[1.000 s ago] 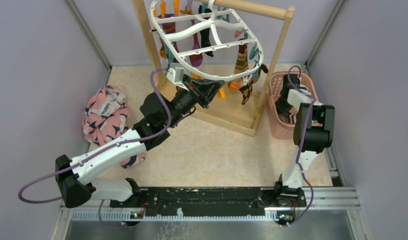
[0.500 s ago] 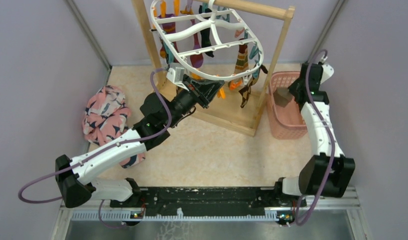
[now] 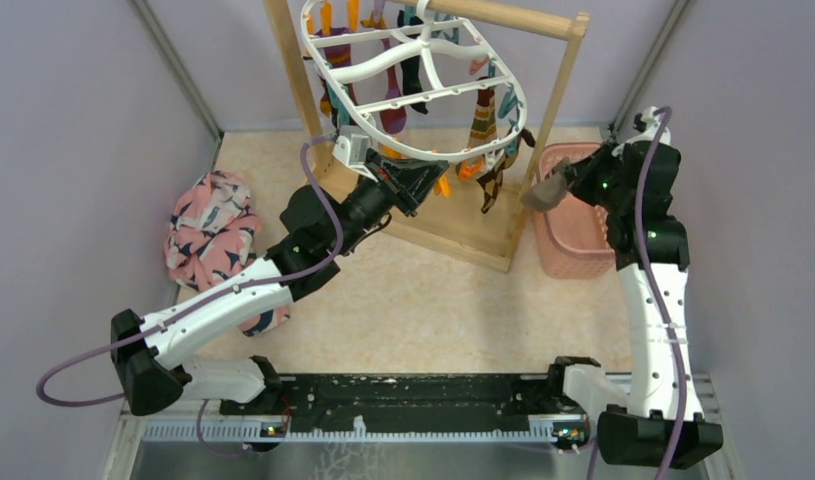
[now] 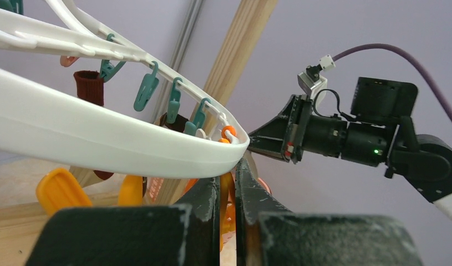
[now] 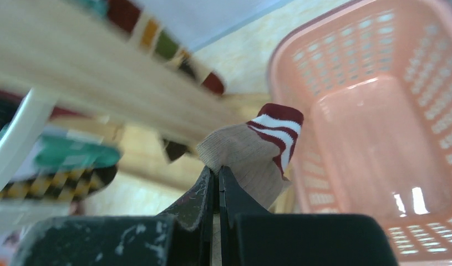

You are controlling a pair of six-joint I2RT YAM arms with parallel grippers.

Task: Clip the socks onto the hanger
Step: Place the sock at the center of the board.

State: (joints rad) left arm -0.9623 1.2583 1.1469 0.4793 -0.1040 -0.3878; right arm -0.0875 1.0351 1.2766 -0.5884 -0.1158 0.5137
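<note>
Desk (image 3: pixel 423 300): beige top, arms bolted at the near edge. Wooden rack (image 3: pixel 560 100) stands at the far edge, centre to right. The hanger (image 3: pixel 453 157), a white oval frame, hangs tilted from the rack's top bar, with its low rim toward the near side. Pink cloth (image 3: pixel 213 230) with a bird print is bunched at the left edge. Pink lattice basket (image 3: pixel 583 262) sits at the far right corner, just beside the rack's right post.

Hung socks (image 3: pixel 391 105) dangle from clips under the hanger, maroon, black and orange-striped, all on the far side of the left end effector.

Left end effector (image 3: pixel 423 175) is up at the hanger's near rim, directly under it. In the left wrist view its fingers (image 4: pixel 209 194) are clenched on an orange clip (image 4: pixel 228 191) that hangs from the rim (image 4: pixel 101 138) just above them.

Right end effector (image 3: pixel 568 183) is raised over the basket's far left rim and points at the rack post. It is clenched and grasping one held sock (image 5: pixel 251 149), tan with a maroon and white striped cuff. The sock is pinched at its edge and sticks out past the fingertips (image 5: pixel 204 185). The held sock is near the hanger's right end but clear of it, with the post between.
</note>
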